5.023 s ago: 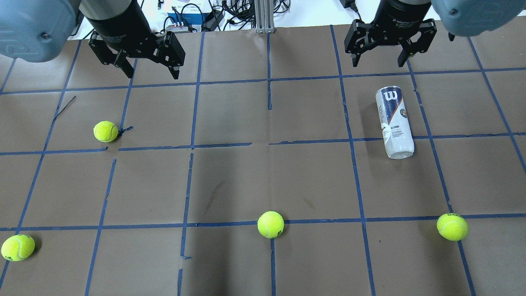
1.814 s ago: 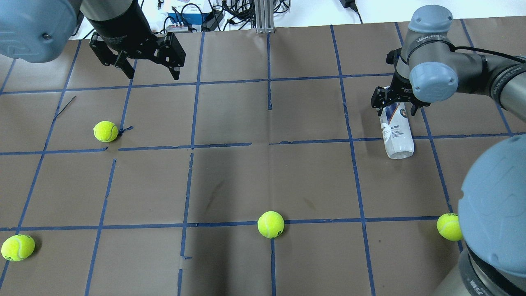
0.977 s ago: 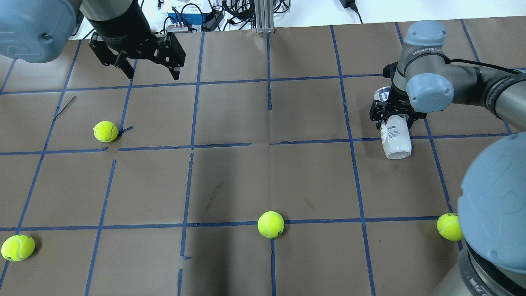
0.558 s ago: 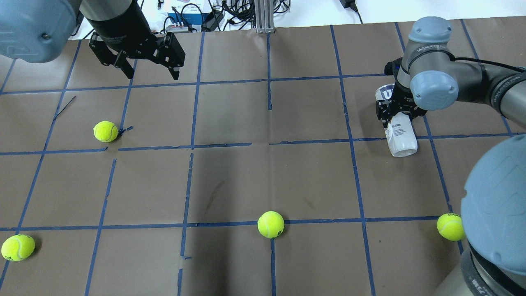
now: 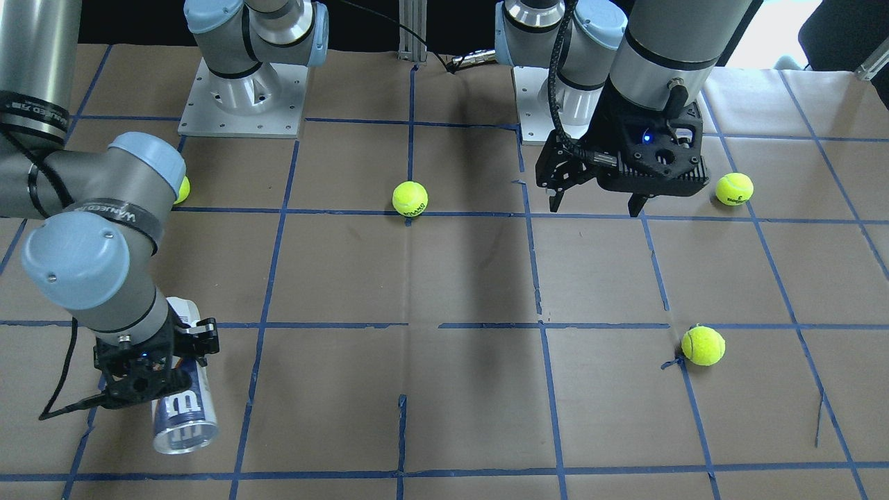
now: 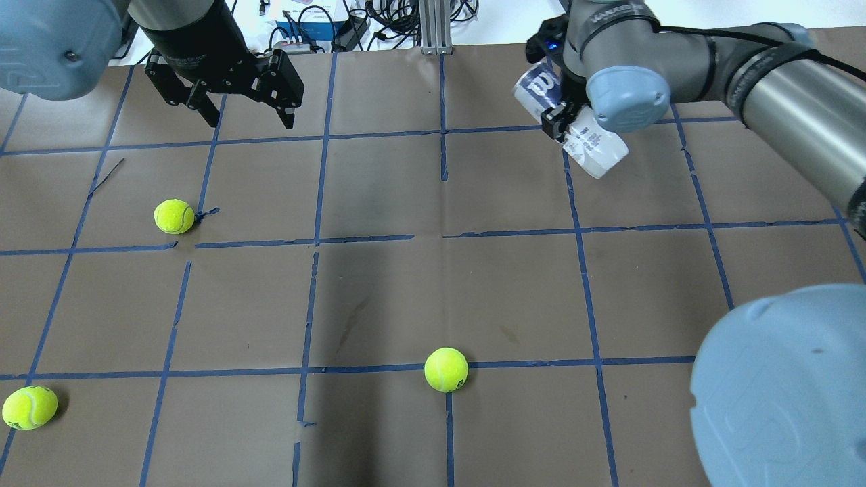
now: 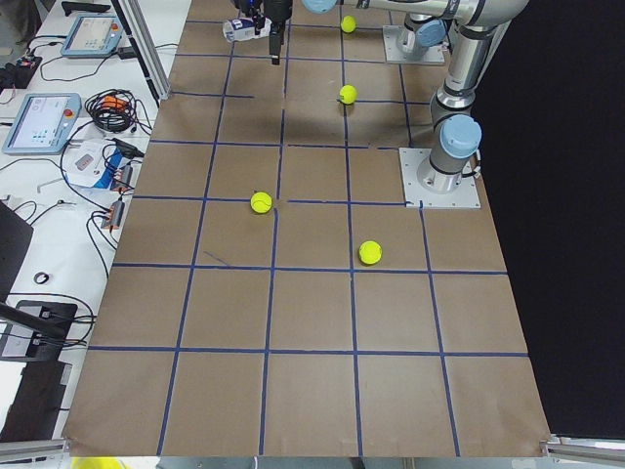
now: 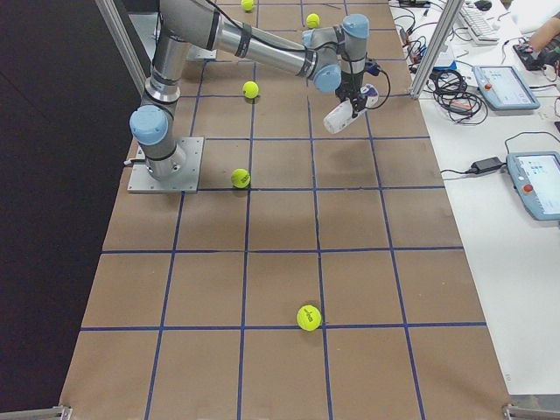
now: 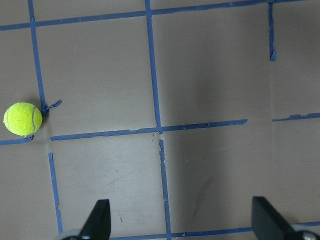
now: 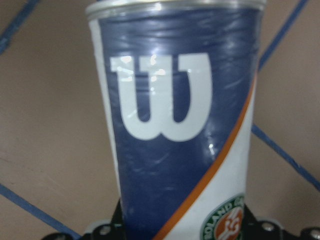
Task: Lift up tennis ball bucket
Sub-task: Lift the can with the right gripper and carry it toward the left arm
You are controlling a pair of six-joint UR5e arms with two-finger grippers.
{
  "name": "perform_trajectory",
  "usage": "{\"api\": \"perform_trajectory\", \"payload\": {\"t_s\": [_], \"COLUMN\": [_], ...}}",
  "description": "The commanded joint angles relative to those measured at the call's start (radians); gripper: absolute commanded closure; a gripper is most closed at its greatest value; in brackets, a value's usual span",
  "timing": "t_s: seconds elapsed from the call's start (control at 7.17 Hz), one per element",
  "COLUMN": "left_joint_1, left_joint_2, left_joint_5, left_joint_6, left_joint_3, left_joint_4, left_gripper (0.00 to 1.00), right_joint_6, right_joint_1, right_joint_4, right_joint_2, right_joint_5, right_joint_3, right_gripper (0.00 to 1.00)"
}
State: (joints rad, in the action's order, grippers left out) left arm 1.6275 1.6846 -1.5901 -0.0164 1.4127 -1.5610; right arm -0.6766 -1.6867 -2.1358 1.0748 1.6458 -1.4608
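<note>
The tennis ball bucket [image 6: 595, 145] is a slim clear can with a navy and white label and a big white "W". My right gripper [image 6: 559, 116] is shut around its middle and holds it tilted, clear of the table. It also shows in the front view [image 5: 186, 411] under the right gripper [image 5: 161, 362], in the right side view [image 8: 341, 114], and it fills the right wrist view [image 10: 175, 125]. My left gripper [image 6: 252, 123] is open and empty, hanging over the far left of the table, also in the front view [image 5: 594, 208].
Yellow-green tennis balls lie on the brown, blue-taped table: one at left [image 6: 174, 216], one at front centre [image 6: 446, 369], one at the front left corner [image 6: 29, 407]. The left wrist view shows one ball [image 9: 22, 119]. Cables and boxes lie past the far edge.
My right gripper has closed on the can and carried it up off the table, toward the far edge and left in the overhead view. The left arm has not moved.
</note>
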Motion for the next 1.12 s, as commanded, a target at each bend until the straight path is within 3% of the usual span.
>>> {"api": "perform_trajectory", "payload": {"t_s": [0.0,0.28,0.7,0.98], "left_joint_1": [0.000,0.000,-0.001,-0.003], "left_joint_2": [0.000,-0.002,-0.002,0.001], "left_joint_5": [-0.002,-0.002,-0.002,-0.001], "left_joint_6": [-0.001,-0.001,-0.001,-0.001], "left_joint_3": [0.002,0.002,-0.009,-0.012], "left_joint_4": [0.001,-0.005,-0.008,-0.007], "left_gripper": [0.00,0.00,0.00,0.00], "right_joint_6": [-0.203,-0.372,-0.537,-0.561], "right_joint_1": [-0.080,-0.160,-0.218,-0.217], "right_joint_4": [-0.150,-0.229,-0.228,-0.225], "right_joint_2": [-0.082,-0.151,-0.197,-0.204], "right_joint_5": [-0.072,-0.073,-0.057,-0.054], "right_joint_3": [0.023,0.057,0.089,0.077], "right_gripper": [0.32,0.32,0.29,0.00]}}
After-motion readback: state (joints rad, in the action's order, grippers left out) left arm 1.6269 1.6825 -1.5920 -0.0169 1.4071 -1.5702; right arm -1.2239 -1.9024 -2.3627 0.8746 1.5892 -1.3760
